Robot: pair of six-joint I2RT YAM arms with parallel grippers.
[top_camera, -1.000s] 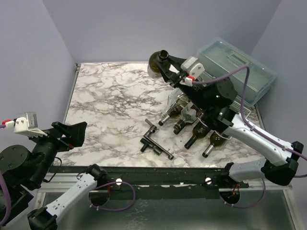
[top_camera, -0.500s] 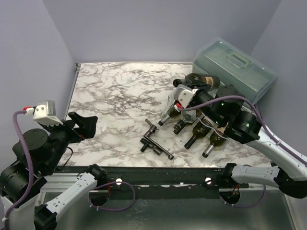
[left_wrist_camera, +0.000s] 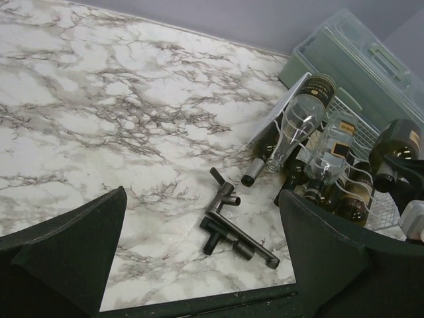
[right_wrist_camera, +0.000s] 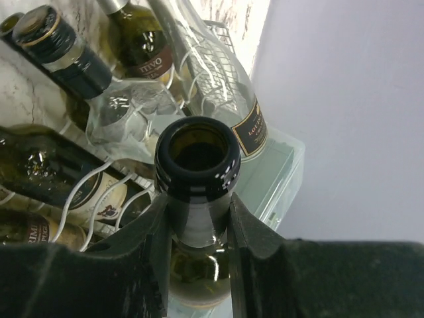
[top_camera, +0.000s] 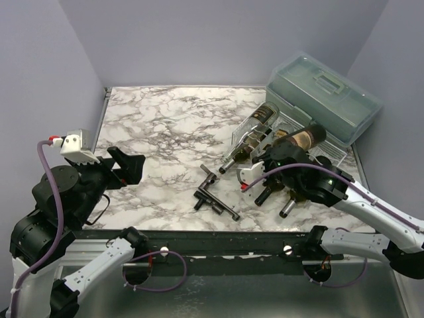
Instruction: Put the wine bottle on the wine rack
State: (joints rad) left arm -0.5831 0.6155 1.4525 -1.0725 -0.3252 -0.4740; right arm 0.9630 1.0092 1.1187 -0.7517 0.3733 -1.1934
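My right gripper [top_camera: 277, 148] is shut on the neck of a dark green wine bottle [top_camera: 303, 137]. It holds the bottle tilted over the right part of the silver wire wine rack [top_camera: 329, 151]. In the right wrist view the open bottle mouth [right_wrist_camera: 197, 151] sticks out above my two fingers, and the gripper [right_wrist_camera: 197, 211] clamps the neck over the rack [right_wrist_camera: 224, 41]. Several bottles lie in the rack, among them a clear one [top_camera: 255, 124]. My left gripper [top_camera: 127, 165] is open and empty over the left of the table, far from the rack [left_wrist_camera: 361, 199].
A translucent grey-green lidded plastic box [top_camera: 324, 93] stands right behind the rack. A black metal pipe fitting [top_camera: 216, 196] lies on the marble table [top_camera: 159, 126] in front of the rack, and shows between my left fingers [left_wrist_camera: 232, 225].
My right arm brought the dark bottle down from high at the back and rightward over the rack. My left arm moved slightly right, still open.
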